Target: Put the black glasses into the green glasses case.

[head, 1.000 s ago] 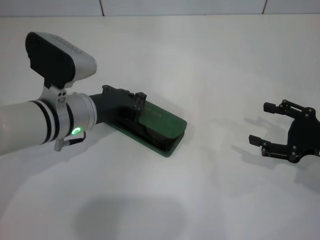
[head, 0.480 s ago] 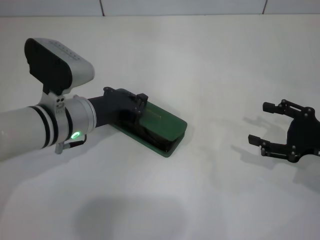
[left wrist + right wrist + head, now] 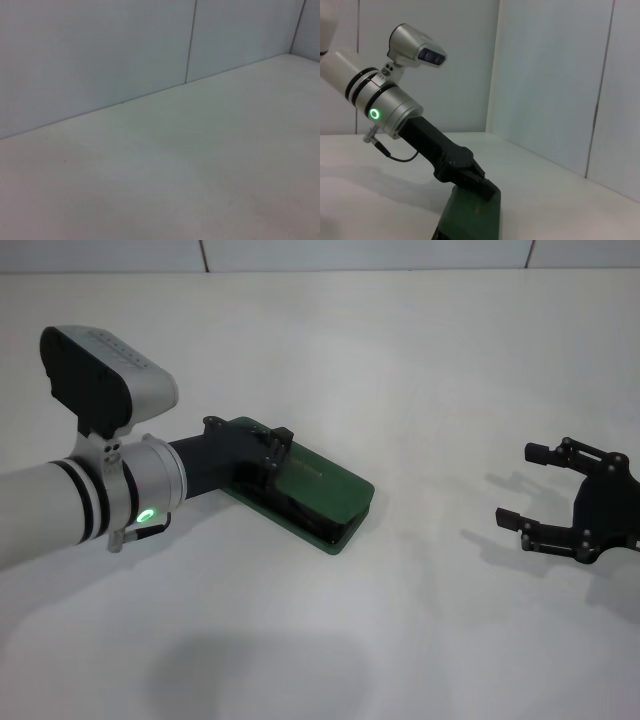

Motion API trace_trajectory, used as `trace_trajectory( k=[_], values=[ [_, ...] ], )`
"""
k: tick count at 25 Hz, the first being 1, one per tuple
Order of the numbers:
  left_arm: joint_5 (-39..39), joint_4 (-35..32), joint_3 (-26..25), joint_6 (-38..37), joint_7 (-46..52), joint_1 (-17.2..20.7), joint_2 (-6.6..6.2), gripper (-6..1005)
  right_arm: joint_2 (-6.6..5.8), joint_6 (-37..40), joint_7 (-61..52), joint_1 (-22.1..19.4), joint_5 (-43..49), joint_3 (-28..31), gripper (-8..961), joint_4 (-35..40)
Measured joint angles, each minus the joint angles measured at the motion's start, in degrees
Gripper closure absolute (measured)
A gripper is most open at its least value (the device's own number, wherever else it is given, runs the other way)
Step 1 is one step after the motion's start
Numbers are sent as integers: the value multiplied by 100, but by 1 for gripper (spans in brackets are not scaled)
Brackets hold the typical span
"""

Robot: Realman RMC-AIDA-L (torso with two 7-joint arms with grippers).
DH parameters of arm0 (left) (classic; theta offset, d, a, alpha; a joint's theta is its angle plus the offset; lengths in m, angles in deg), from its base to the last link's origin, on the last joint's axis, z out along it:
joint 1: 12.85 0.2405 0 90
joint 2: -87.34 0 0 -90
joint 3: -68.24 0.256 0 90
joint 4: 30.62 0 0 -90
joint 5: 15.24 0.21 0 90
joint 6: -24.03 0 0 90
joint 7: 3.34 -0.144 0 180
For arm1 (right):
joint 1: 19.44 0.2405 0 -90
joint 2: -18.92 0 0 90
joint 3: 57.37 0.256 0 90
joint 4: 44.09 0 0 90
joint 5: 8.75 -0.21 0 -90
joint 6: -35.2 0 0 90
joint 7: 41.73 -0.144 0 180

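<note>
green glasses case (image 3: 315, 493): sat on the white table (image 3: 400, 370), a bit left of centre in the head view, angled diagonally. The lid is seen lowered, nearly flat on the base, with a dark slit left along the near edge. Gold lettering can just about be made out on top.
black glasses: not really made out anywhere, something dark is glimpsed in that slit but it can't be told what it is.
left gripper (image 3: 268, 445): pressed down on the far-left end of the case lid, also caught in the right wrist view (image 3: 472, 180). Its fingers are nearly together, with a small gap between them.
right gripper (image 3: 535, 488): parked well off to the right just above the table, its 2 fingers spread wide apart, nothing held.
</note>
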Motion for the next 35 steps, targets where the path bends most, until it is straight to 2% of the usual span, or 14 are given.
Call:
trace_trajectory(
  k=[7, 15, 23, 29, 33, 34, 35],
  values=[
    [-373, 173, -17, -11, -377, -3, -9, 844, 0, 0, -8, 1, 0, 0, 137, 0],
    [-391, 251, -71, -42, -481, 1, -6, 843, 7, 3, -8, -2, 0, 0, 137, 0],
    [-564, -101, -93, -268, -482, 2, -15, 842, 9, 24, -8, -19, 0, 13, 137, 0],
    [-1027, -198, -674, -968, -632, -51, -22, 841, 2, 38, 3, -15, 0, 24, 137, -7],
    [-1242, 124, -1255, -1534, -801, -209, -24, 840, 7, 41, 1, -5, 0, 28, 137, -8],
    [-1242, 124, -1255, -1534, -801, -209, -24, 840, 8, 42, -1, -4, 0, 28, 137, -8],
    [-1372, 425, -1631, -1878, -1000, -345, -25, 839, 8, 45, -3, -4, 0, 29, 136, -8]
  ],
)
